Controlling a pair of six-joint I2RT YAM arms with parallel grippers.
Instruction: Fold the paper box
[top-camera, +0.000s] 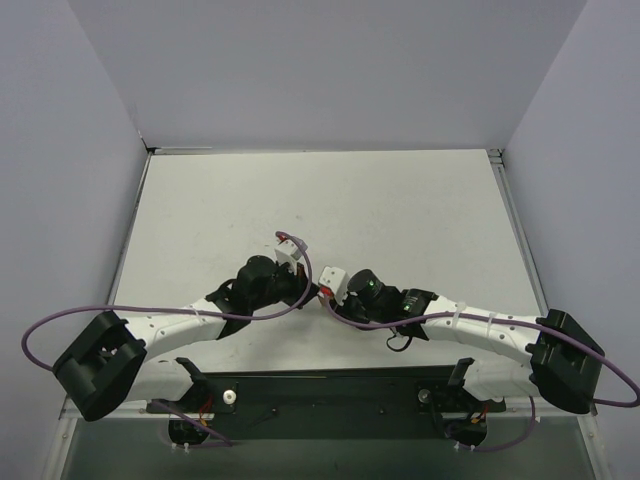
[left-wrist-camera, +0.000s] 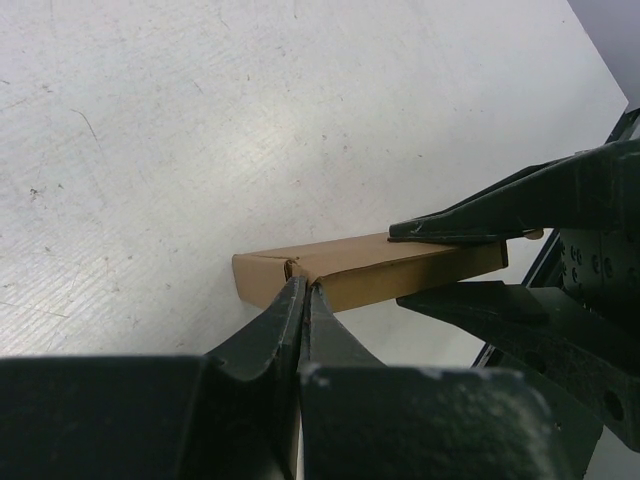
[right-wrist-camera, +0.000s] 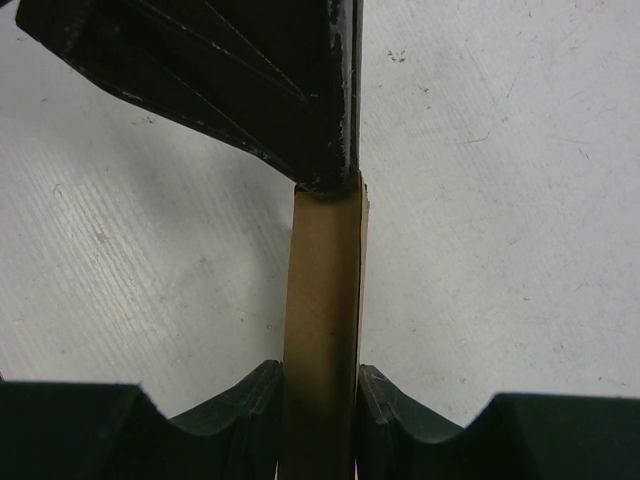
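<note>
The small, slim brown cardboard paper box (left-wrist-camera: 385, 268) is folded into a long, flat bar. It sits where the two arms meet tip to tip, over the middle of the white table (top-camera: 400, 210) and somewhat toward its near edge. Its long axis runs roughly left to right in the scene. From the right wrist it points straight away in line with that arm's fingers, and from the left wrist it lies crosswise, its right end slightly higher in the picture. From above it is almost wholly hidden behind the two wrists. It does not touch the table but hangs above it. The surface is plain and unprinted, with a flat upper face, a narrower side face below it, and sharp straight edges. A short seam or crease shows near its free left end, and a thin raw cardboard edge runs along one long side. The black right gripper (right-wrist-camera: 322, 395) has its two fingers set on either side of the box's right end, clamped against its flat faces, with one finger above and one beneath in the left wrist view. The black left gripper (left-wrist-camera: 305, 292) has its fingers pressed nearly together, and their tips pinch the near upper edge of the box not far from its left end. Purple cables (top-camera: 60, 322) loop out from both arms.
</note>
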